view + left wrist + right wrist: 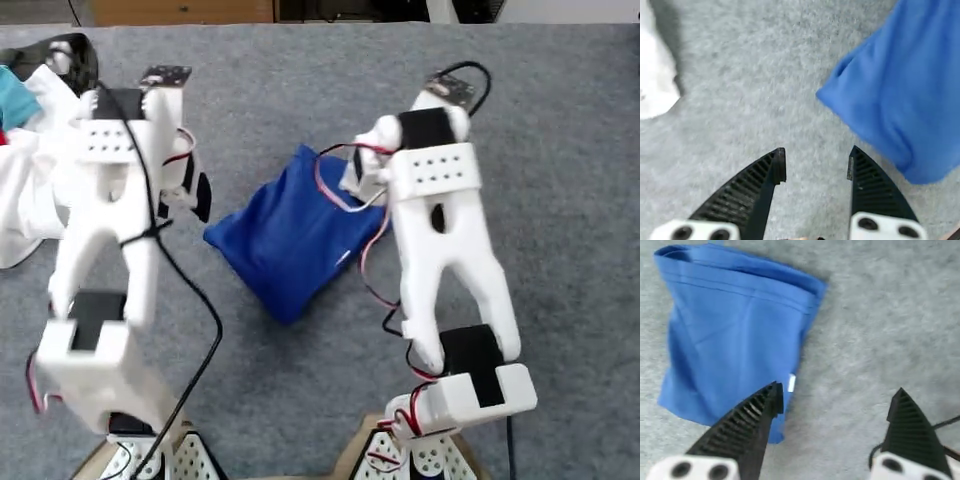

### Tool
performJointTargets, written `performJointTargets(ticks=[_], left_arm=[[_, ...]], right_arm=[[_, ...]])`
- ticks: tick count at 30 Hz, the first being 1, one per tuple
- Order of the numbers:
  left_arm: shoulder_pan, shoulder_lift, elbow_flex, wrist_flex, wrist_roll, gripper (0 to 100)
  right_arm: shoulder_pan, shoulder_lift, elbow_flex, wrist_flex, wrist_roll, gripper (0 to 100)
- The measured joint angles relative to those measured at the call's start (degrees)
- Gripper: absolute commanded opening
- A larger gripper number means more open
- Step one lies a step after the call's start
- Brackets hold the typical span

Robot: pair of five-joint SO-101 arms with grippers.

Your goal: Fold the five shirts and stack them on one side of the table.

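Blue shirt [290, 235]: folded, laid mid-table between the arms.
Left gripper [816, 162]: jaws held apart over the grey table [560, 120], just left of the shirt.
Right gripper [837, 395]: jaws held apart at the shirt's right edge, nothing gripped.
Other shirts [30, 170]: heaped far left.
Risk: the folds could be dragged open if only the top layer is pinched.

White arms [432, 248], black ribbed jaws, red cables [325, 185]

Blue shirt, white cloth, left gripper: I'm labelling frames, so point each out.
blue shirt [290, 235], high view, middle of the folded cloth.
white cloth [22, 205], high view, its lower bare part.
left gripper [816, 161], left wrist view, midway between fingertips.
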Motion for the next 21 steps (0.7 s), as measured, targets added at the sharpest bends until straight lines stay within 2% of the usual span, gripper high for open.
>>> performJointTargets(ticks=[10, 21], left_arm=[[-6.59, -25.41, 18.90, 0.00, -3.08, 21], [-11.60, -34.20, 28.22, 0.00, -3.08, 21]], right_arm=[[-2.73, 3.08, 11.43, -13.80, -3.78, 34.3], [-2.73, 17.93, 11.69, -24.44, -6.07, 34.3]])
